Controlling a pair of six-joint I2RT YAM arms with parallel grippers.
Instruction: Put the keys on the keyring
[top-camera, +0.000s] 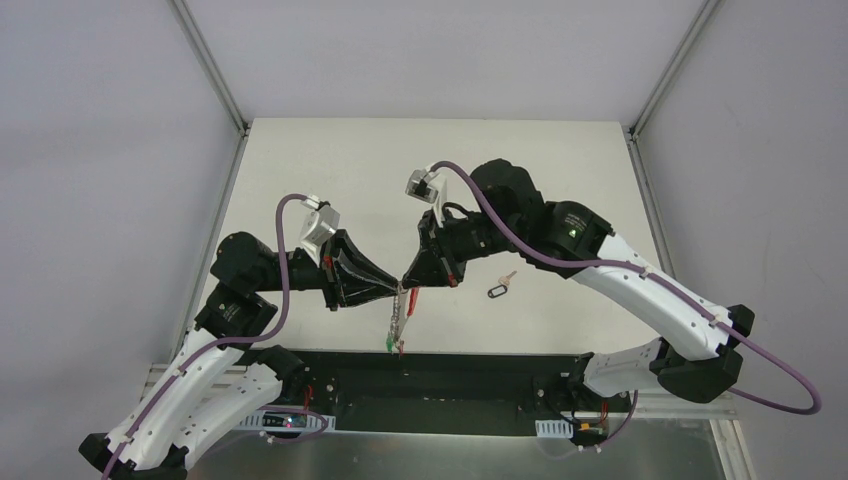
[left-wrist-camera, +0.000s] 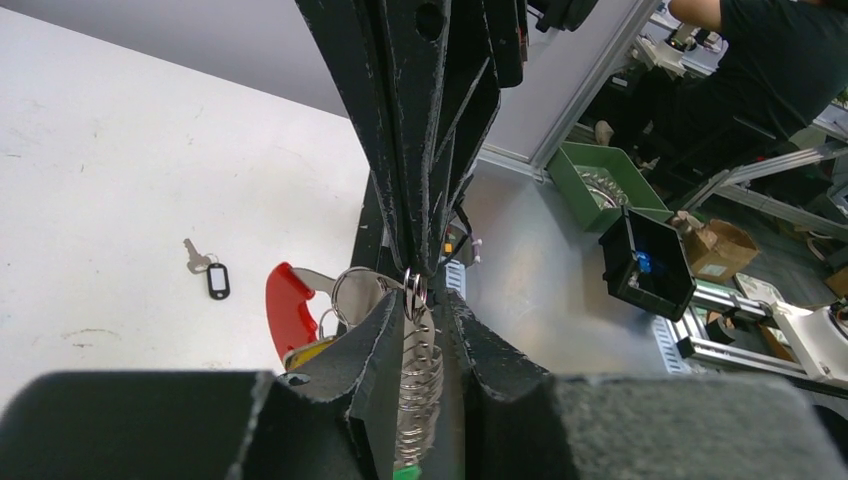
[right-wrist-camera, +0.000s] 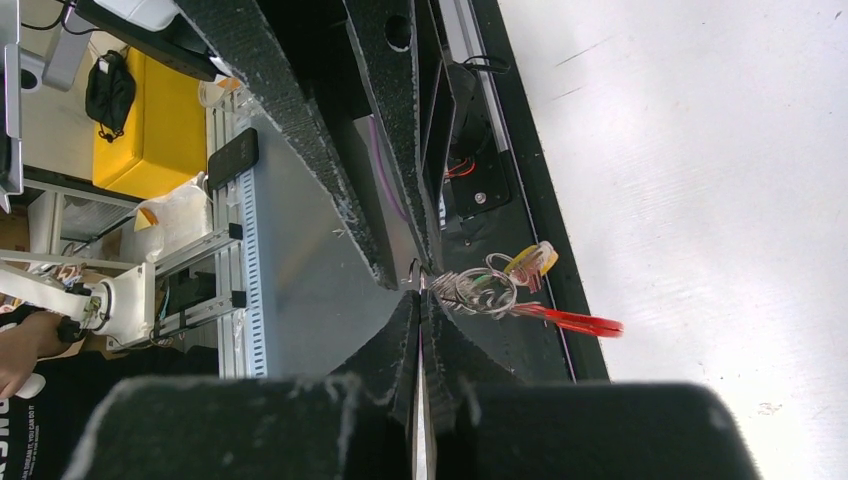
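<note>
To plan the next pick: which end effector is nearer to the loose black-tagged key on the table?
Right. The key lies on the table beside the right end effector; the left end effector is farther off, across the keyring hanging between them.

A robotics lab: grey panels (top-camera: 100, 150) on aluminium posts (top-camera: 212, 70) wall the white surface (top-camera: 330, 180), with a green bin (left-wrist-camera: 565, 190) and cardboard box (left-wrist-camera: 725, 250) beyond its edge
</note>
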